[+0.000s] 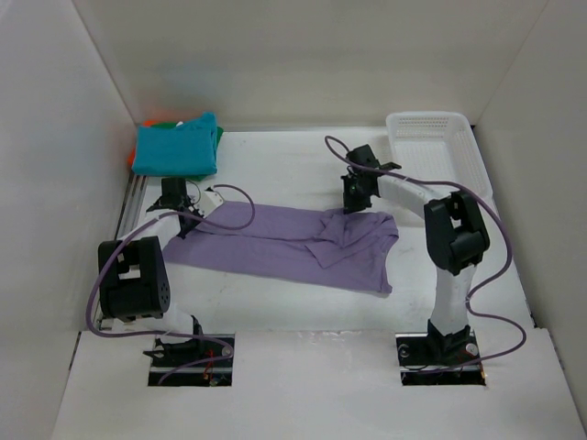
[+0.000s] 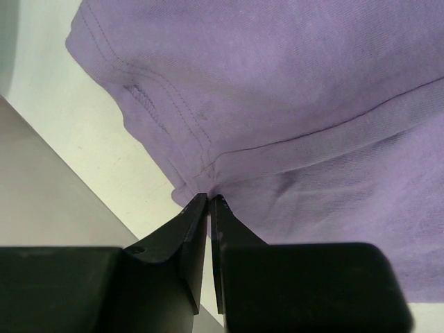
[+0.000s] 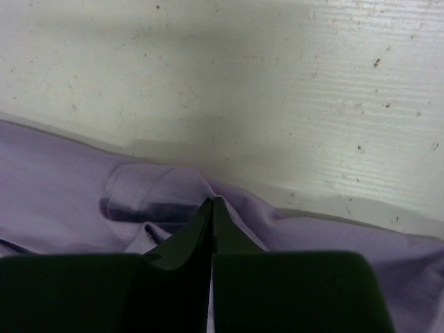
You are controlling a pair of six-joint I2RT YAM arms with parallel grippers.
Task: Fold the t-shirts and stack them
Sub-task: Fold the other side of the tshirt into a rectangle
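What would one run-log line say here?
left gripper: shut on lavender shirt | right gripper: shut on lavender shirt | folded stack: far left

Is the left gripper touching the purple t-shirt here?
Touching. The left wrist view shows the left gripper shut, its tips pinching the hemmed edge of the purple t-shirt.

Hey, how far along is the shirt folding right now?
Looks done: a folded teal t-shirt tops a pile at the far left, with a green t-shirt and an orange t-shirt peeking out beneath. In hand: the lavender t-shirt lies partly folded, the left gripper pinching its left end and the right gripper its far edge. Left: fold it and stack it on the pile.
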